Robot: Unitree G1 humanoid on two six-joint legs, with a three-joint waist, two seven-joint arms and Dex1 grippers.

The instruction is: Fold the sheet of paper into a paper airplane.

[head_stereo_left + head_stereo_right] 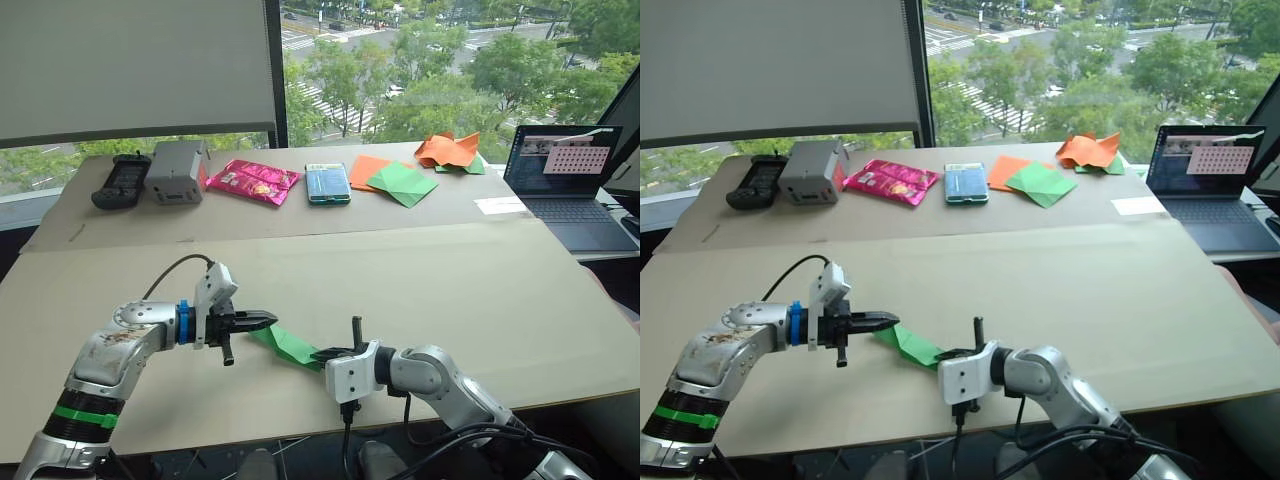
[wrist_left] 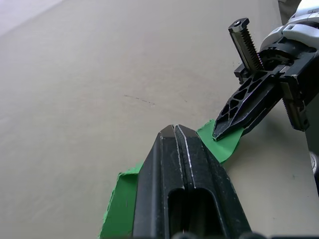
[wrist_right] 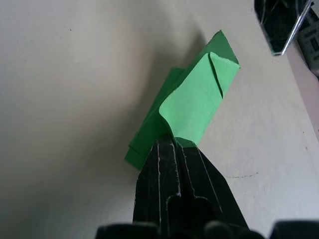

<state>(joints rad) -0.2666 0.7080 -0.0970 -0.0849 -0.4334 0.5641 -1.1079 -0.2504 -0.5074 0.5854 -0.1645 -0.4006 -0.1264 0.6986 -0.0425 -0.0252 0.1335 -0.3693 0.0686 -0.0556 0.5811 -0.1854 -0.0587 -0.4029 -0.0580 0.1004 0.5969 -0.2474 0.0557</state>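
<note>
The folded sheet of paper [image 1: 285, 344] lies long-ways between both hands, low over the near tabletop [image 1: 450, 290]. The left hand [image 1: 262, 321] is empty above the paper and the right hand [image 1: 322, 354] pinches one end.

We can read no text: the laptop screen [image 1: 562, 158] and the pink packet [image 1: 253, 182] show print too small.
</note>
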